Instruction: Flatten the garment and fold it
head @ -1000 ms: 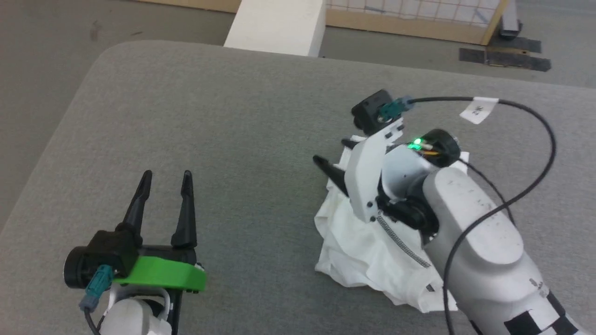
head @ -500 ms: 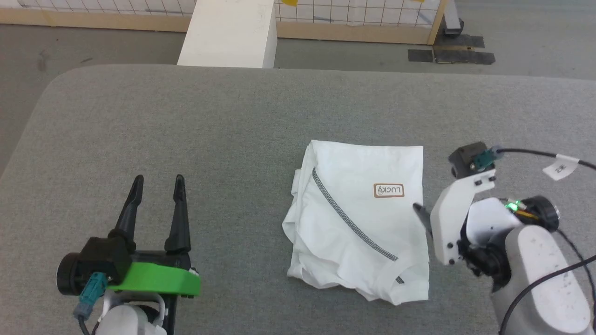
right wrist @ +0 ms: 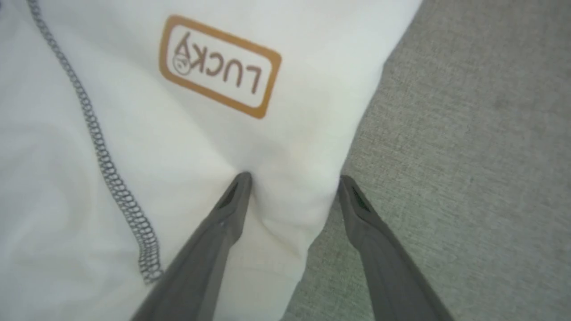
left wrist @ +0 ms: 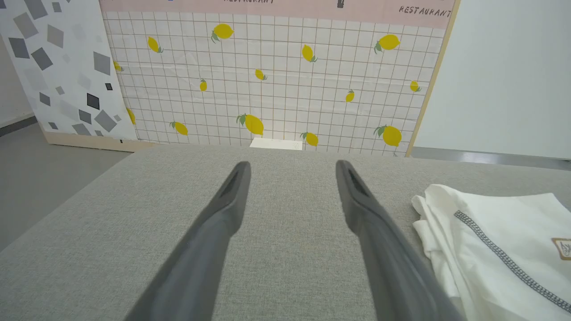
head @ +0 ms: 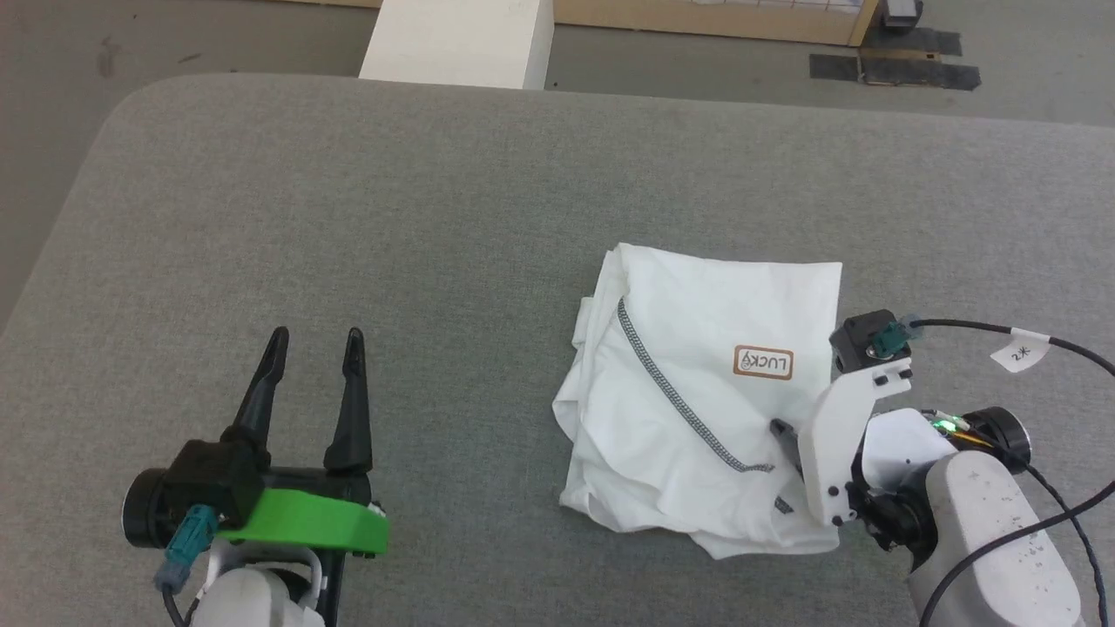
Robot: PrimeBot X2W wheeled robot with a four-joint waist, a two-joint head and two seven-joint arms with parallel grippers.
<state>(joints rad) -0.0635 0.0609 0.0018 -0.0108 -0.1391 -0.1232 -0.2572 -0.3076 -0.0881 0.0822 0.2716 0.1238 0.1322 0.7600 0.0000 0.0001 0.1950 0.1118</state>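
Our right end effector [right wrist: 294, 176], wide and empty, is back at the shirt [head: 697, 374]; left end effector [head: 315, 335] wide too; folding looks nearly done.

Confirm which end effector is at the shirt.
The right end effector: open, straddling the garment edge near the LUCKY label. The left end effector sits over the table.

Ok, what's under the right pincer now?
The open right pincer straddles the edge of the folded white shirt: one finger over fabric below the LUCKY label, the other over grey tabletop. The shirt's lower layers and the tabletop beneath them are covered.
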